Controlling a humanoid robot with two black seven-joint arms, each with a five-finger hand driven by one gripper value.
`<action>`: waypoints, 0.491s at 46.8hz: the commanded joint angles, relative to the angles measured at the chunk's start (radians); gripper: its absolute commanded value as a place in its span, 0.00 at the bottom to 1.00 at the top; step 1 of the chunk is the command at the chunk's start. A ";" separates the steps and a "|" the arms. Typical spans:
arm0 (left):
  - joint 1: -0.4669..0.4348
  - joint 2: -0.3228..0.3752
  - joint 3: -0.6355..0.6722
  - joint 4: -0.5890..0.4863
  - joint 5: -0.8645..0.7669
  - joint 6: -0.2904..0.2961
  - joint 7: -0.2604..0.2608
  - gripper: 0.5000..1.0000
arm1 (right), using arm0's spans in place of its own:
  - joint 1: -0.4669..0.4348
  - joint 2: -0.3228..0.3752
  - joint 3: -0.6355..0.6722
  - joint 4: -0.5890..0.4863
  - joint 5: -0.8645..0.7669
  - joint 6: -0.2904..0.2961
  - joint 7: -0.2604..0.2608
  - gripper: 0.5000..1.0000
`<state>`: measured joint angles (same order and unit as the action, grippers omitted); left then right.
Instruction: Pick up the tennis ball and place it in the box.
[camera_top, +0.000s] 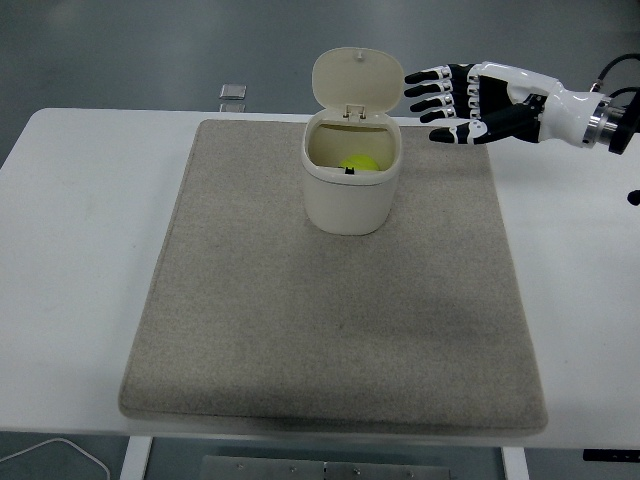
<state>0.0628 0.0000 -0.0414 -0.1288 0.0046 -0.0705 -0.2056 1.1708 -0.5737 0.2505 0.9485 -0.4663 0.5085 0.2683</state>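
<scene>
**Inspector A:** Left to right: a mat (330, 330) is spread over the table (80, 250). At upper centre the box (350, 190) is stood upright, lid (357, 78) tipped open, presumably for access from above.

**Inspector B:** The tennis ball (360, 164) is seen inside the box.

**Inspector A:** At upper right, the right hand (470, 100) is held empty, fingers (432, 88) spread. The ball is found lower left of them, well apart.
</scene>
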 joint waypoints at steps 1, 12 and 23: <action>0.000 0.000 0.000 0.000 0.000 0.000 0.000 0.98 | -0.002 0.002 0.003 -0.043 0.038 -0.004 -0.006 0.72; 0.000 0.000 0.000 0.000 0.000 0.000 0.000 0.98 | -0.002 -0.003 0.016 -0.096 0.126 -0.002 -0.007 0.72; 0.000 0.000 0.000 0.000 0.000 0.000 0.000 0.98 | -0.029 0.011 0.016 -0.171 0.264 -0.005 -0.009 0.72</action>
<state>0.0629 0.0000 -0.0414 -0.1289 0.0051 -0.0705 -0.2055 1.1529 -0.5681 0.2665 0.8079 -0.2473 0.5036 0.2602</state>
